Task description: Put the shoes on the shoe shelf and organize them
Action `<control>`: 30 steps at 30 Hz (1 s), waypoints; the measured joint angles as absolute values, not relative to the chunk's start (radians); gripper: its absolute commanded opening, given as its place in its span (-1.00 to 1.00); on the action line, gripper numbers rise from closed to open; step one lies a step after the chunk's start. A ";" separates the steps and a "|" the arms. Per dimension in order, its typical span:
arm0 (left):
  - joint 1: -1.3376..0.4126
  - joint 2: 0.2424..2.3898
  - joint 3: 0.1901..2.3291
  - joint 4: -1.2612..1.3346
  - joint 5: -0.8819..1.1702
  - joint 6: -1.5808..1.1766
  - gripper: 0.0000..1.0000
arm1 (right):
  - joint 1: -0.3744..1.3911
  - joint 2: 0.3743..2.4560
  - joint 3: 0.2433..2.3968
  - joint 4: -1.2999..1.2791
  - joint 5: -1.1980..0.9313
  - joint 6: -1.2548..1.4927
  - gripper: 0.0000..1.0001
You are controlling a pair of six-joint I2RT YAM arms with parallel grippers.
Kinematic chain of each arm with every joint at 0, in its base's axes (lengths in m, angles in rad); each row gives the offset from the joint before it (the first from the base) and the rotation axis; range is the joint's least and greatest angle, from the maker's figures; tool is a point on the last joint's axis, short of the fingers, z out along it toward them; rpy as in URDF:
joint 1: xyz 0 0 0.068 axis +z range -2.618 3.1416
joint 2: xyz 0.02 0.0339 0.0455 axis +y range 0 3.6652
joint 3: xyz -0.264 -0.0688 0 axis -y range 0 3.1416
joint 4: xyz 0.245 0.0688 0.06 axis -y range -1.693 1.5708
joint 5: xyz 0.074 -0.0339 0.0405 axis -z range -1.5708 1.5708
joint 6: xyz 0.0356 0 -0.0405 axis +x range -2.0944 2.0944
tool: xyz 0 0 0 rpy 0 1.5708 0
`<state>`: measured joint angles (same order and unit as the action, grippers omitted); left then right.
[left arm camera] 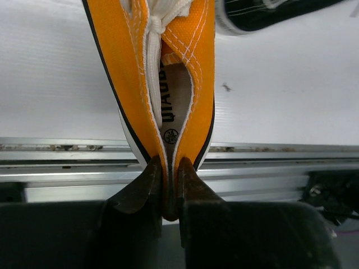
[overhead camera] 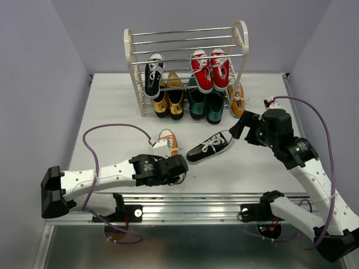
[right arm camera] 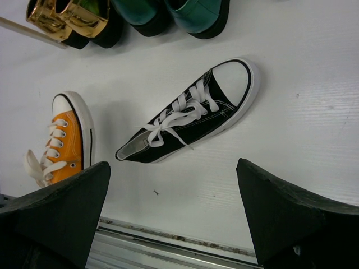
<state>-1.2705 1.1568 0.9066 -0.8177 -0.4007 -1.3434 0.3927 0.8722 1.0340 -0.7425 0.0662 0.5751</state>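
Note:
My left gripper (overhead camera: 168,158) is shut on the heel of an orange sneaker (overhead camera: 167,142), whose toe points to the shelf; in the left wrist view the fingers (left arm camera: 168,175) pinch its heel collar (left arm camera: 182,134). A black sneaker (overhead camera: 210,147) lies on the table to its right and also shows in the right wrist view (right arm camera: 190,112). My right gripper (overhead camera: 245,126) is open and empty, above and to the right of that black sneaker (right arm camera: 173,168). The cream shoe shelf (overhead camera: 243,33) holds one black sneaker (overhead camera: 153,73) and two red ones (overhead camera: 202,70). The other orange sneaker (overhead camera: 238,99) sits by its right foot.
A glossy gold pair (overhead camera: 168,98) and a dark green pair (overhead camera: 205,103) sit at the bottom of the shelf. A metal rail (overhead camera: 190,199) runs along the table's near edge. A purple cable (overhead camera: 112,129) loops over the table at the left.

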 measured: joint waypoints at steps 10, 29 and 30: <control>-1.244 1.359 1.325 -0.854 -0.507 -1.041 -1.00 | 0.393 0.881 1.034 -0.731 0.064 0.572 1.00; -0.891 1.417 1.493 -0.699 -0.452 -0.642 -1.00 | 0.393 0.870 1.061 -0.752 0.084 0.571 1.00; -0.888 1.421 1.493 -0.696 -0.446 -0.634 -1.00 | 0.393 0.869 1.061 -0.754 0.084 0.571 1.00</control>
<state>-0.8875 1.4208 1.4933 -0.6956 -0.4458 -0.6338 0.3927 0.8692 1.0607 -0.7540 0.0845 0.5709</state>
